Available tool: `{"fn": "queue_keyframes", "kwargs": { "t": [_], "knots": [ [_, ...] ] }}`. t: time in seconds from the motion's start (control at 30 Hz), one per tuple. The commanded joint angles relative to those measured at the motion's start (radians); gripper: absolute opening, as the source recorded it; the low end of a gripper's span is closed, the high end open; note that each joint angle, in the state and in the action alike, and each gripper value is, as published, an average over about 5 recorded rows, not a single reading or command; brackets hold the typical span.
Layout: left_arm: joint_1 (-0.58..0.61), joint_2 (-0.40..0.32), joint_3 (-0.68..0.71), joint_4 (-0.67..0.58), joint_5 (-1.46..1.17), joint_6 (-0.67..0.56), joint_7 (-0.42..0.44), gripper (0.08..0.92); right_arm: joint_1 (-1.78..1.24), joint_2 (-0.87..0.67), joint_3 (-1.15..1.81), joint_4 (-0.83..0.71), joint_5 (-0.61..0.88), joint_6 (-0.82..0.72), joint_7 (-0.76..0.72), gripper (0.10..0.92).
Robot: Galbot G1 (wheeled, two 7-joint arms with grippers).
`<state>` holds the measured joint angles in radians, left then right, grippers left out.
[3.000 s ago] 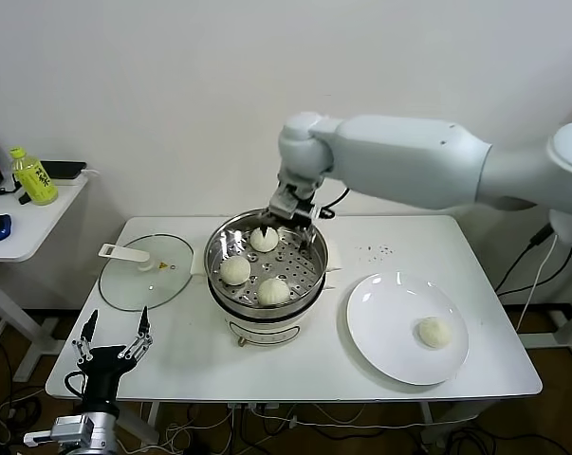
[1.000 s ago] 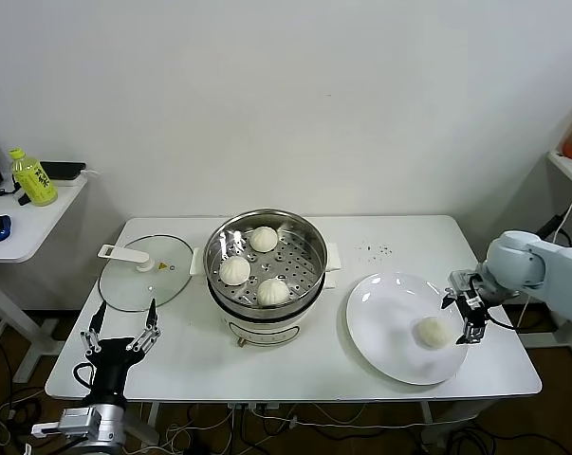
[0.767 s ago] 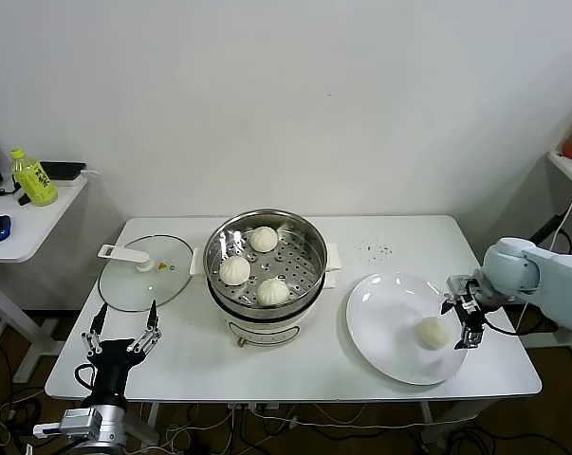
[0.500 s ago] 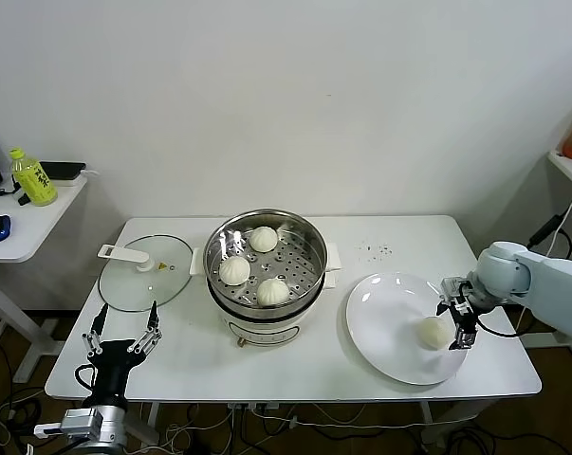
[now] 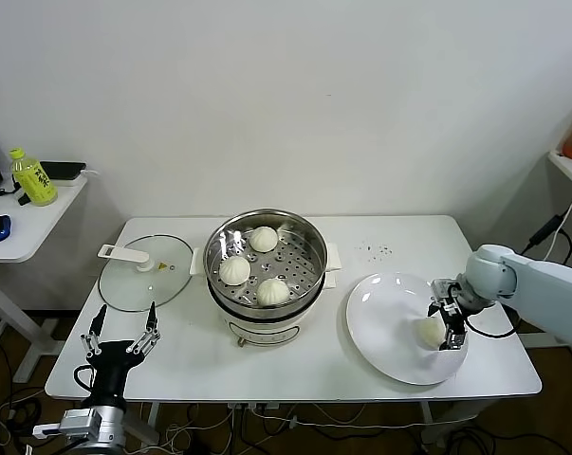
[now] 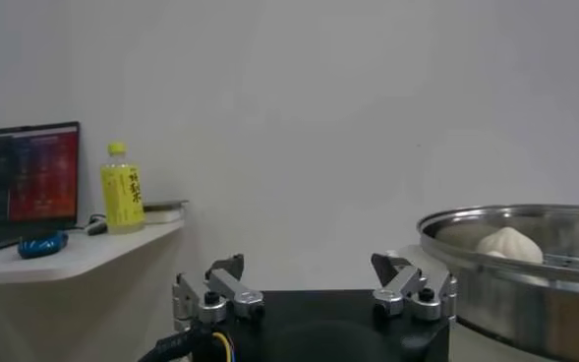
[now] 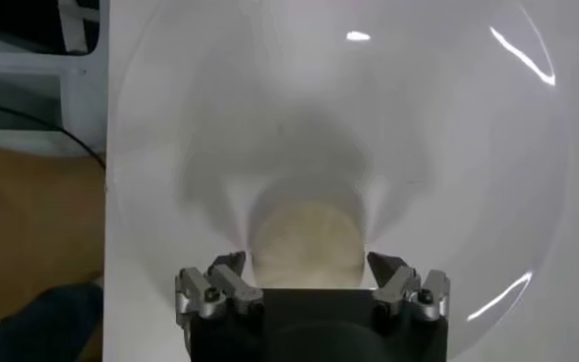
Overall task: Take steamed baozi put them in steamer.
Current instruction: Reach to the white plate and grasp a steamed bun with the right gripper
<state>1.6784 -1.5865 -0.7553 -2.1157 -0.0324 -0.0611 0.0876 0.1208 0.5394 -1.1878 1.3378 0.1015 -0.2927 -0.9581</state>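
Fingers of the right gripper (image 7: 312, 278) are spread wide on both sides of one small round cream-white bun (image 7: 307, 239), which sits on the flat white plate (image 5: 385, 332) on the white table (image 5: 295, 365). Three more buns (image 5: 234, 270) lie inside the big shiny steel steamer pot (image 5: 267, 248), with its round glass lid (image 5: 145, 271) beside it. The left gripper (image 5: 122, 340), fingers spread too, waits raised by the table's front edge.

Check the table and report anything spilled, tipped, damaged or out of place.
Nothing looks wrong. Three baozi sit on the tray of the steamer; the fourth baozi lies on the white plate, between the open jaws of the right gripper. The glass lid lies flat beside the steamer. Only some dark specks mark the tabletop.
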Motion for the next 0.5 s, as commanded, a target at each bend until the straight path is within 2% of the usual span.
{"fn": "queue_keyframes", "kwargs": {
  "t": [0.03,0.33,0.5],
  "knots": [
    [0.002,0.001,0.000,0.001,-0.001,0.000,0.000,0.823,-0.026,0.008,0.024,-0.016,-0.007,0.001,0.001,0.823],
    [0.003,0.000,0.003,0.001,0.003,0.000,0.000,0.823,-0.040,0.011,0.043,-0.020,-0.011,-0.003,-0.003,0.807],
    [0.001,0.001,0.003,0.003,0.004,0.000,0.001,0.823,-0.050,0.005,0.052,-0.014,-0.008,-0.004,-0.004,0.713]
  ]
}}
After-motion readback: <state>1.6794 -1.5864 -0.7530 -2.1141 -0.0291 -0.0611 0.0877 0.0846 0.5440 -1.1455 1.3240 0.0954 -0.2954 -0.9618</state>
